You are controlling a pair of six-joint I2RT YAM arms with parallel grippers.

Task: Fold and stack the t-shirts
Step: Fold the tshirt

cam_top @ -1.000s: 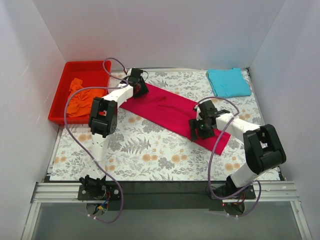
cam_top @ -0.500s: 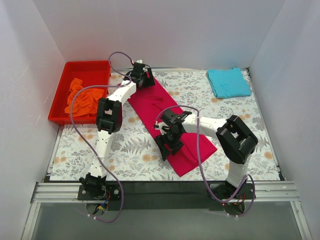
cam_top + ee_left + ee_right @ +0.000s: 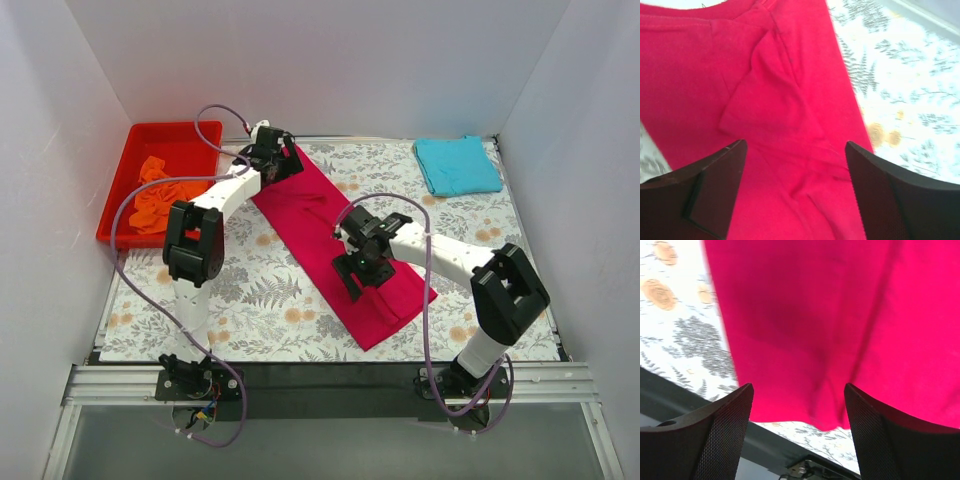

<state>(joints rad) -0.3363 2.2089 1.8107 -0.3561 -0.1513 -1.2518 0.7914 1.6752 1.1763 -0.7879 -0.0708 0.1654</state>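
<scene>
The crimson-pink t-shirt (image 3: 340, 240) lies as a long folded strip across the floral table, running from the far left toward the near middle. My left gripper (image 3: 283, 160) hovers over its far end, jaws open, with only cloth (image 3: 790, 120) below them. Above the strip's near end stands my right gripper (image 3: 352, 272), open too and holding nothing; the shirt's near hem (image 3: 810, 365) shows beneath it. A turquoise t-shirt (image 3: 457, 164) lies folded at the far right. The orange t-shirt (image 3: 160, 196) is crumpled in the red bin (image 3: 128, 160).
The red bin stands at the far left corner of the table. White walls close in on three sides. The table's dark front rail (image 3: 765, 450) shows just past the shirt's near hem.
The pink shirt has swung from lying across the table to pointing toward the near edge. The left gripper has opened at its far end. The right gripper has moved left, over the near end.
</scene>
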